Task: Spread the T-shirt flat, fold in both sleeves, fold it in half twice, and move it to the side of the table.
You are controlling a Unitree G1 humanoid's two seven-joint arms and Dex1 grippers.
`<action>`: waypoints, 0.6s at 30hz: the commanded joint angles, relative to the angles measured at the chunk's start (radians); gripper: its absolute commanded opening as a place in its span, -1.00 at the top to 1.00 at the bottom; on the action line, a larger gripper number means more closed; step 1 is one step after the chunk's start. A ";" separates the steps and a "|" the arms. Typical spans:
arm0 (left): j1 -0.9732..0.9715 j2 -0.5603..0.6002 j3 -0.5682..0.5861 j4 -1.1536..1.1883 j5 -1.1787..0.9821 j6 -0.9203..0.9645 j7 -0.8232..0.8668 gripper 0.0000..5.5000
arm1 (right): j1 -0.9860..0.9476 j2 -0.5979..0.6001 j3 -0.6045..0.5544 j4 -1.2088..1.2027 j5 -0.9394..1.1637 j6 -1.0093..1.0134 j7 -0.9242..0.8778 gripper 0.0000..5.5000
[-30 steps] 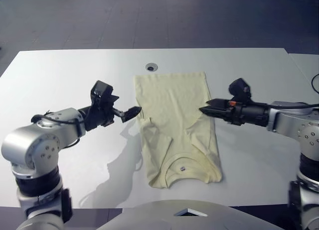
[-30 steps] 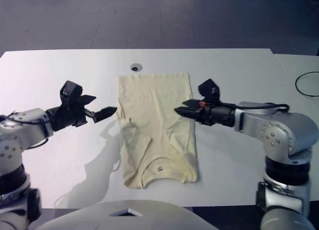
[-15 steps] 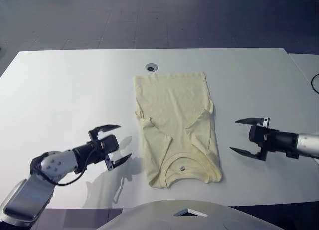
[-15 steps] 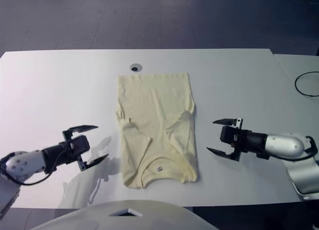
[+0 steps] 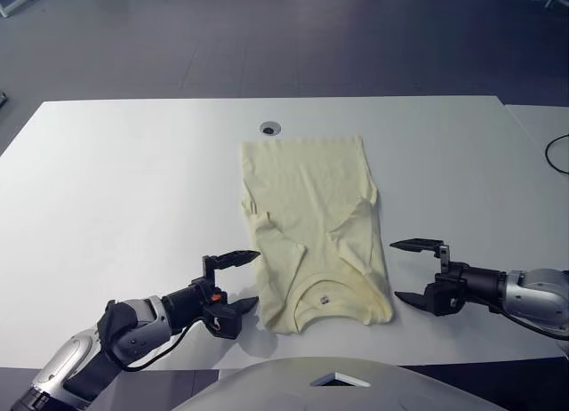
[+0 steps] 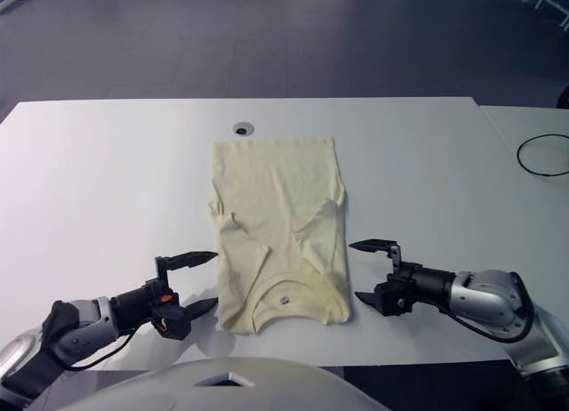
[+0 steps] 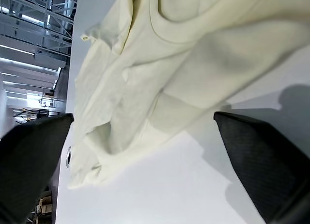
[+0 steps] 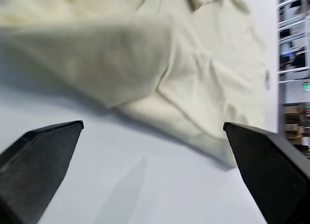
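The pale yellow T-shirt point(image 5: 311, 224) lies on the white table point(image 5: 116, 189) as a long strip with both sleeves folded in, its collar toward the near edge. My left gripper point(image 5: 241, 278) stands open just left of the shirt's near left corner, low over the table. My right gripper point(image 5: 407, 271) is open just right of the near right corner. The shirt's near shoulder point(image 7: 193, 54) lies between the left fingertips point(image 7: 261, 156) in the left wrist view. In the right wrist view the shirt's other shoulder point(image 8: 145, 54) sits ahead of the fingertips point(image 8: 43, 156).
A round cable grommet point(image 5: 269, 127) sits in the table just beyond the shirt's far hem. A black cable loop point(image 6: 542, 153) lies on the neighbouring table at the right. Bare tabletop spreads to both sides of the shirt.
Both arms have dropped from the shirt's mid-sides to its near corners and closed in toward the collar end. Both grippers went from shut to open. The head camera tilted slightly.
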 commanded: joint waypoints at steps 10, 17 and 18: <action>0.017 -0.015 -0.098 0.046 0.060 0.049 -0.096 -0.42 | 0.012 0.022 0.127 -0.011 -0.082 0.039 -0.012 -0.96; 0.009 0.002 -0.097 0.053 0.027 0.039 -0.119 0.05 | 0.053 -0.009 0.116 -0.024 -0.079 0.019 -0.025 -0.54; 0.009 0.003 -0.095 0.054 0.026 0.038 -0.120 0.13 | 0.064 -0.014 0.115 -0.029 -0.080 0.015 -0.026 -0.47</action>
